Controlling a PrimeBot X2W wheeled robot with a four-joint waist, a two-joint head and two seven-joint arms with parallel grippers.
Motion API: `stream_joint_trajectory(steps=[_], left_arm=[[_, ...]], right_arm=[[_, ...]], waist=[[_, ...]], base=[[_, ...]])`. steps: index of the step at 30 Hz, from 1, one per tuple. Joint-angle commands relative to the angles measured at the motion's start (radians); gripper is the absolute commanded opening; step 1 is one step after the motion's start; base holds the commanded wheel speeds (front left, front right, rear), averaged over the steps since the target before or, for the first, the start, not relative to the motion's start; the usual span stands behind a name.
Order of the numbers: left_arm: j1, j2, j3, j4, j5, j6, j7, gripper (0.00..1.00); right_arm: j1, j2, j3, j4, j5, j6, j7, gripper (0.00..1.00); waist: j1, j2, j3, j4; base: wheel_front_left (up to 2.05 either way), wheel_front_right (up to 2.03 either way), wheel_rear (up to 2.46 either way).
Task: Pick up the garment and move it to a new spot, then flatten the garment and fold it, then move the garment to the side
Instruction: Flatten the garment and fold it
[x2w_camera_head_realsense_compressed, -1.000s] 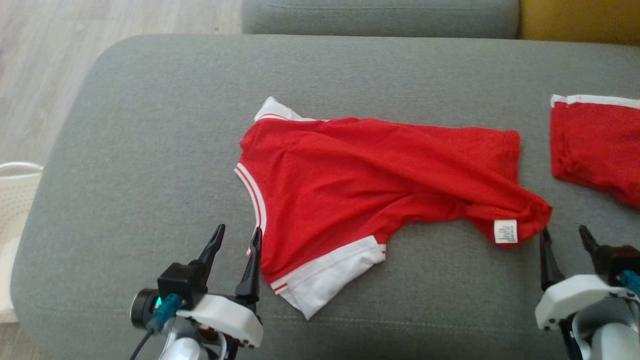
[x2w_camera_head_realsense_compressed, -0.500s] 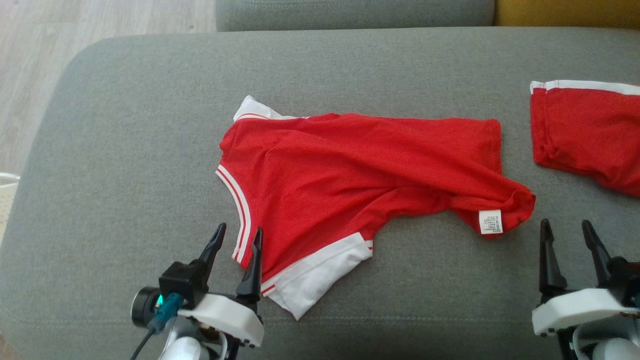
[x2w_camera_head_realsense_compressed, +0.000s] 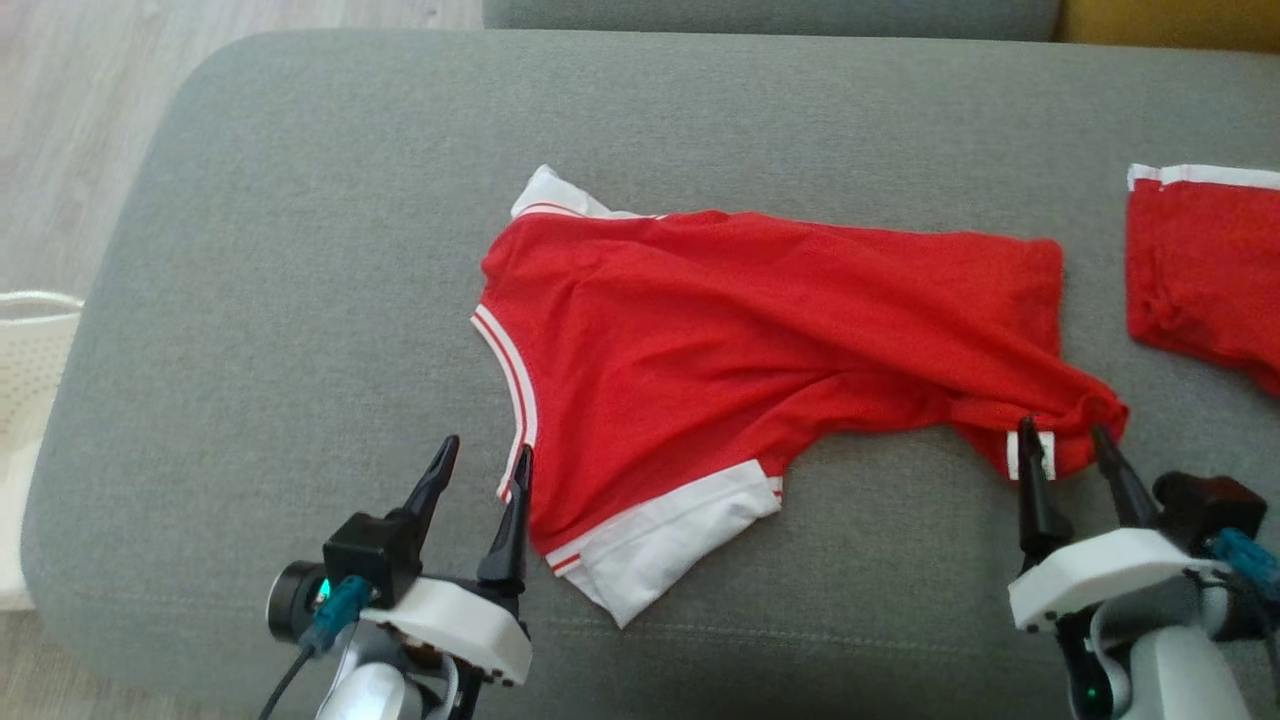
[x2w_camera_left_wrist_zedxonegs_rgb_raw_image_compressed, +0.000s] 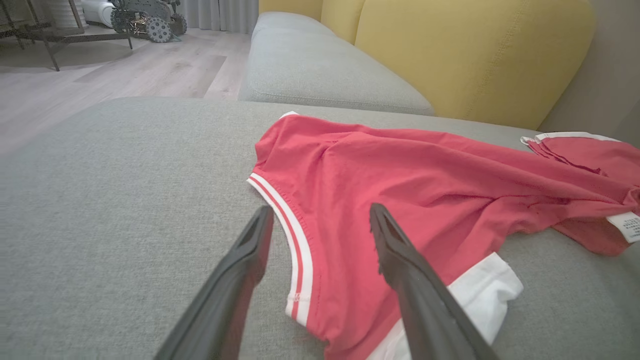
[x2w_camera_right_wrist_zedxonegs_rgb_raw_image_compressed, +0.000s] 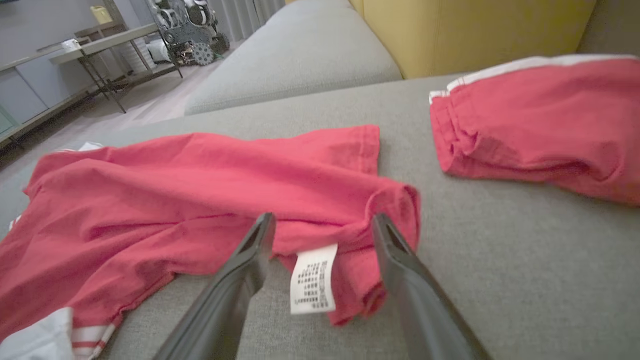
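Left claw (x2w_camera_head_realsense_compressed: 488, 446) and right claw (x2w_camera_head_realsense_compressed: 1062, 428), both spread apart, straddle opposite ends of the red garment (x2w_camera_head_realsense_compressed: 700, 340) near the front edge of the sofa cushion (x2w_camera_head_realsense_compressed: 300, 250); best pinch deep, evenly.

A broad grey fabric seat cushion (x2w_camera_head_realsense_compressed: 300, 250) with rounded corners carries two pieces of clothing. Near its middle lies a red knit shirt (x2w_camera_head_realsense_compressed: 720, 340) with white sleeves and red-and-white striped trim, spread out but rumpled, with the neckline toward the left and the hem toward the right. One white sleeve (x2w_camera_head_realsense_compressed: 660, 540) points to the near edge. The near hem corner is bunched, and a white care label (x2w_camera_right_wrist_zedxonegs_rgb_raw_image_compressed: 312, 277) shows there. Just to the right lies a second red garment (x2w_camera_head_realsense_compressed: 1200, 270) with a white band along its far edge — loosely folded, cut off by the picture's edge.
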Motion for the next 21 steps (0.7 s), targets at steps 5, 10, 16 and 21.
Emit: stream_joint_trajectory(steps=[5, 10, 16, 21], left_arm=[[-0.045, 0.000, 0.028, -0.027, 0.001, 0.000, -0.012, 1.00], [-0.046, 0.000, 0.028, -0.030, 0.001, -0.001, -0.012, 1.00], [-0.050, 0.000, 0.029, -0.028, -0.001, 0.002, -0.012, 1.00], [-0.046, 0.000, 0.035, -0.026, -0.001, 0.005, -0.012, 1.00]], right_arm=[[-0.049, -0.006, 0.018, 0.032, 0.040, 0.006, 0.008, 1.00], [-0.069, -0.006, 0.027, 0.072, 0.075, 0.006, 0.006, 1.00], [-0.088, -0.006, 0.052, 0.103, 0.101, 0.006, 0.012, 0.00], [-0.085, -0.006, 0.039, 0.100, 0.083, 0.006, 0.009, 0.00]], waist=[[0.0000, 0.0000, 0.006, 0.019], [0.0000, 0.0000, 0.012, 0.026], [0.0000, 0.0000, 0.016, 0.026], [0.0000, 0.0000, 0.005, 0.009]], base=[[0.00, 0.00, 0.00], [0.00, 0.00, 0.00], [0.00, 0.00, 0.00], [0.00, 0.00, 0.00]])
